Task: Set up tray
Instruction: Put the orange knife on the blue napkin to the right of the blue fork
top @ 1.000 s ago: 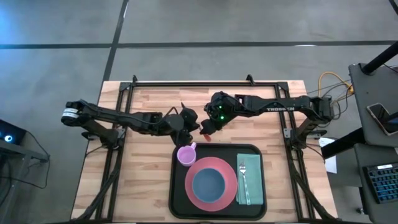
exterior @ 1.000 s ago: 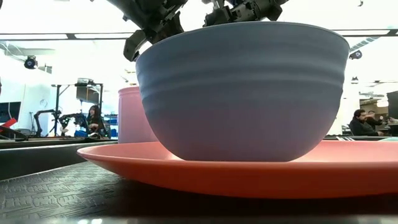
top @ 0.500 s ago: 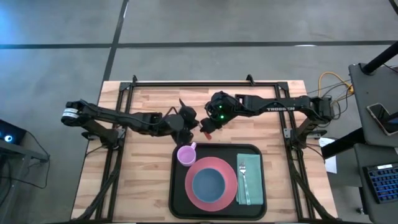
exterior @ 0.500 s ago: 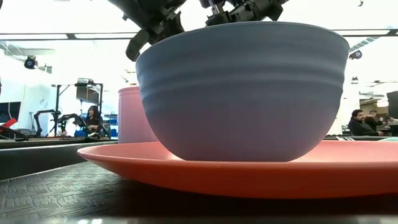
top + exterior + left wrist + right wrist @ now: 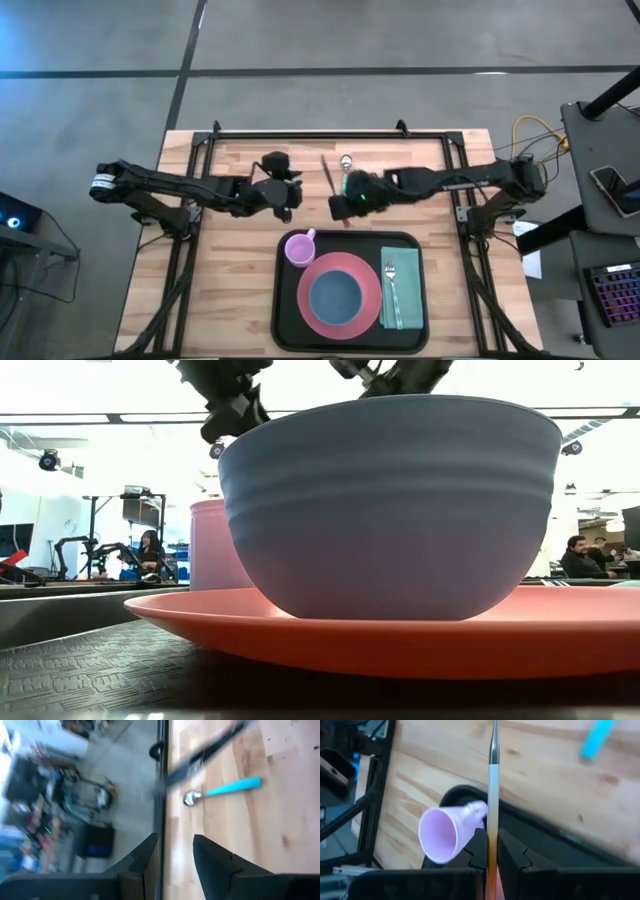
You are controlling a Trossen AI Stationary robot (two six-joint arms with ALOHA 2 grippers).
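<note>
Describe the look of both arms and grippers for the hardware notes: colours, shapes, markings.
Both arms are dark, slim and jointed. The left arm has a silvery-white ring at its outer end. The right arm shows a green light near its wrist; no lettering is readable now. The left gripper has two black wedge-shaped fingers tapering to blunt tips. The right gripper has two matching black fingers.

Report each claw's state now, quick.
Left claw: open, holding nothing, over the bare table.
Right claw: shut on a knife, beside the tray.
</note>
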